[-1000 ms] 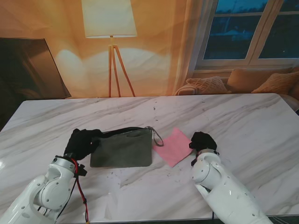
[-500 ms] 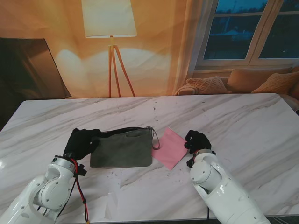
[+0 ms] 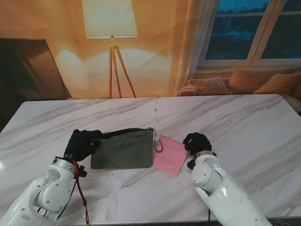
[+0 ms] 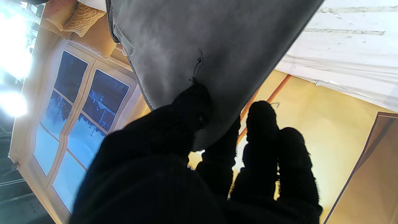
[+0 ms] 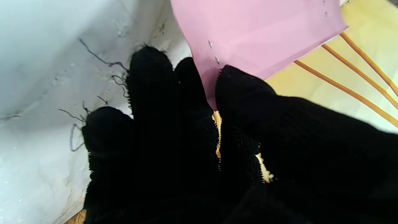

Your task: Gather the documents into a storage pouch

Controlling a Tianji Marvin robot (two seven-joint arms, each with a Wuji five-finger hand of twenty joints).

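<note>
Nearing pouch (image 3: 122,149): pink sheet (image 3: 170,155) in right hand (image 3: 196,142).

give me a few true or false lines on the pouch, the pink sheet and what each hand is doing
1. The left hand grips the left end of the grey pouch. True.
2. The right hand pinches the pink sheet. True.
3. The pink sheet is already fully inside the pouch. False: it is outside, to the right of the pouch.
4. The pouch lies flat on the table. False: the left hand holds it upright.
5. The pouch's strap loop is at its right end, next to the sheet. True.
</note>
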